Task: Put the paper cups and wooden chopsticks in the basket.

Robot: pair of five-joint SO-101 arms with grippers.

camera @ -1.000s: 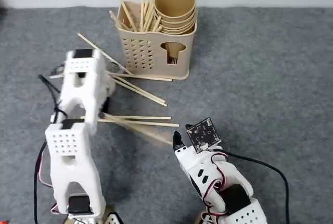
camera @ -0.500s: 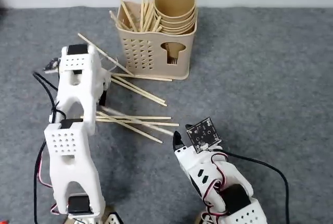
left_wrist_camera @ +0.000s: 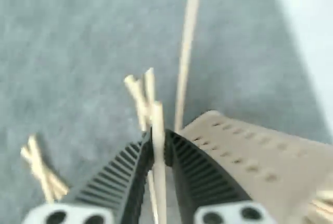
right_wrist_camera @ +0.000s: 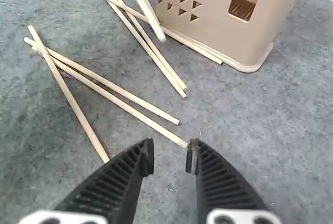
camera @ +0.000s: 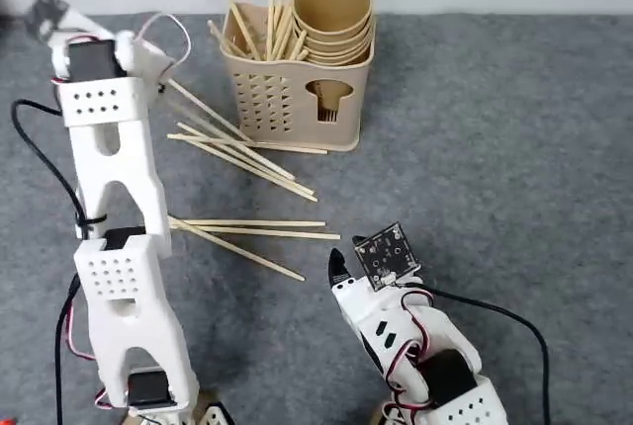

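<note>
The left gripper pinches a wooden chopstick beside the basket at the far edge of the table — held so thinly, it could swivel and miss the opening. The right gripper hangs empty, jaws slightly parted, over loose chopsticks.

Left arm swings from mid-desk toward the desk's far left corner. Left gripper is now up beside the basket, clamped on one chopstick. Loose chopsticks by the basket stay put.
</note>
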